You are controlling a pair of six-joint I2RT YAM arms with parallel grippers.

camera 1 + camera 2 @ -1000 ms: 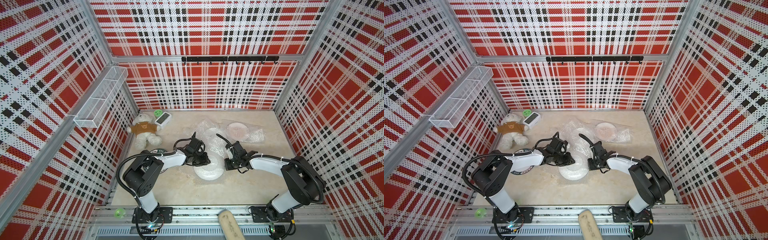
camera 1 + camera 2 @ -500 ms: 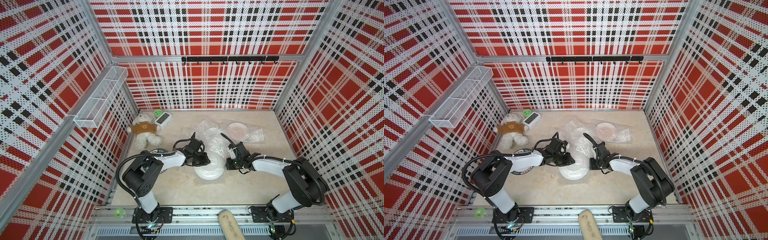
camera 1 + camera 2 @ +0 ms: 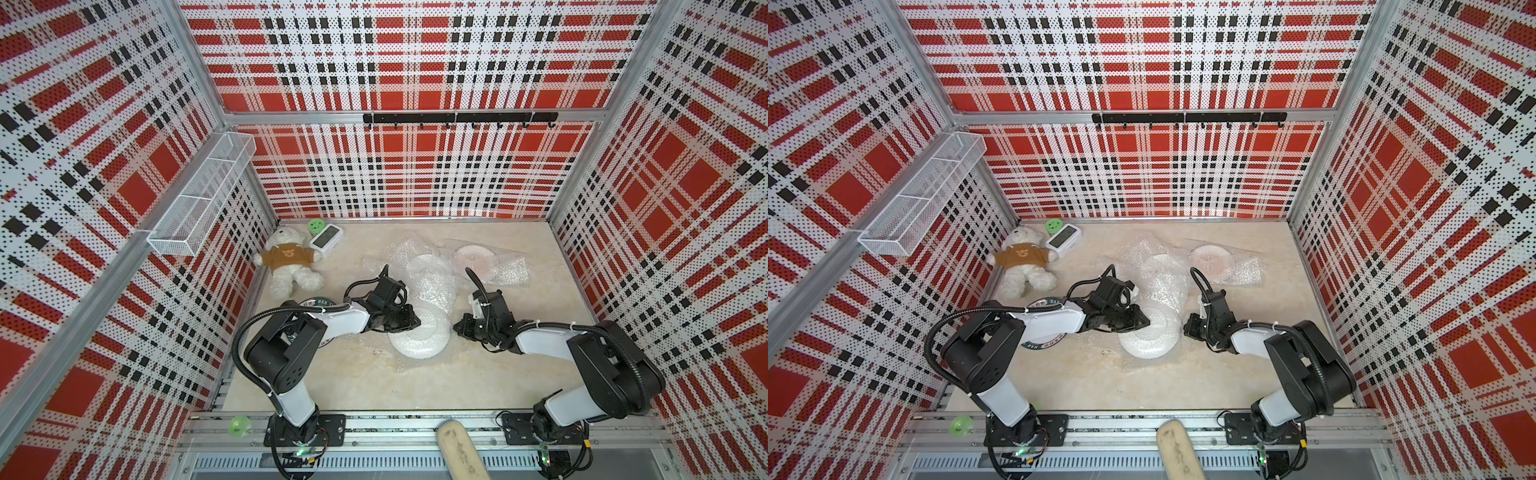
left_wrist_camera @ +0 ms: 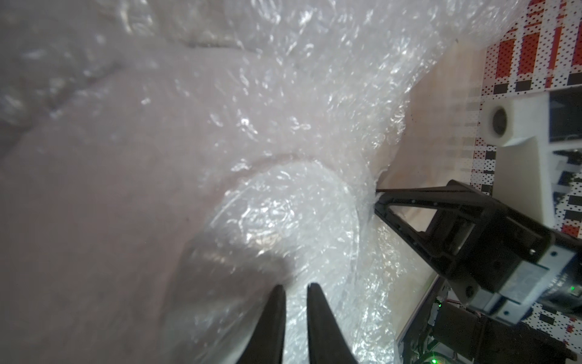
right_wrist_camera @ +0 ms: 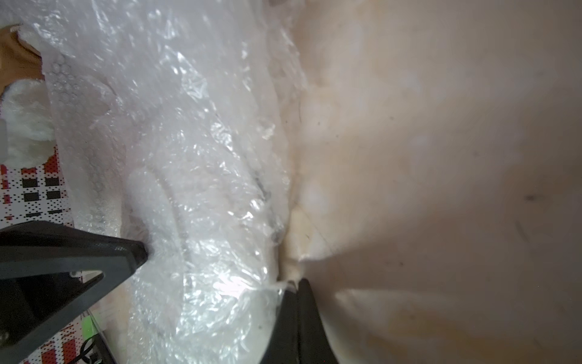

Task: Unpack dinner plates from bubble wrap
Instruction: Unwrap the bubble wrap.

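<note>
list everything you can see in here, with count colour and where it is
wrapped plate: one, white, front centre under bubble wrap
bubble wrap: at least two sheets, clear, table middle and back right
lettered plate: one, dark-rimmed, under the left arm
plain plate: one, white, in the middle wrap
pinkish plate: one, at the back right sheet
table: one, beige
teddy bear: one, white, brown top, back left
screen device: one, white, beside the bear
green disc: one, by the device
wire basket: one, white, left wall
hook rail: one, black, back wall
green ring: one, front rail
beige stick: one, front edge
left gripper: black fingers over the wrapped plate's middle
right gripper: black fingers pinching the bubble wrap's edge
</note>
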